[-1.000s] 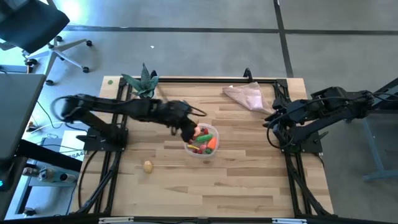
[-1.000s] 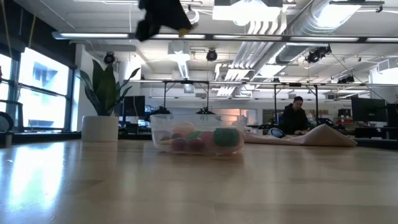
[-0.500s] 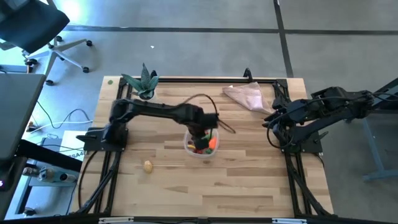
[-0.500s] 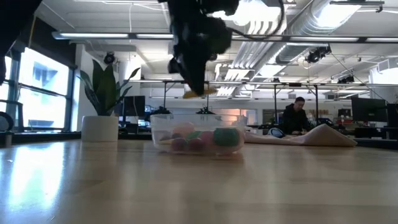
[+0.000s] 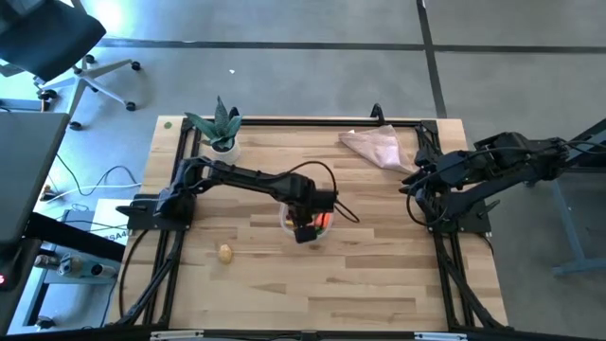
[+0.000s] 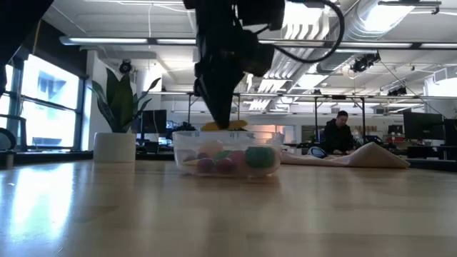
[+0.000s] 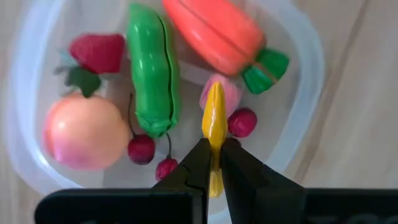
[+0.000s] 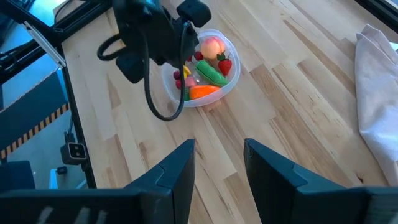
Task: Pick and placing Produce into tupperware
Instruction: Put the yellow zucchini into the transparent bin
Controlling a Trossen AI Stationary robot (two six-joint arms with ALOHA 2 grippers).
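Beige potato [image 5: 225, 253] apart from tupperware [image 5: 292, 227]

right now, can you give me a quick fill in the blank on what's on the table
1. The left gripper is shut on a thin ____ piece above the tupperware.
2. The green pod lies beside the ____ carrot.
3. The potato lies ____ the tupperware.
4. The right gripper is ____ and holds nothing.

Missing words: yellow; orange; outside; open
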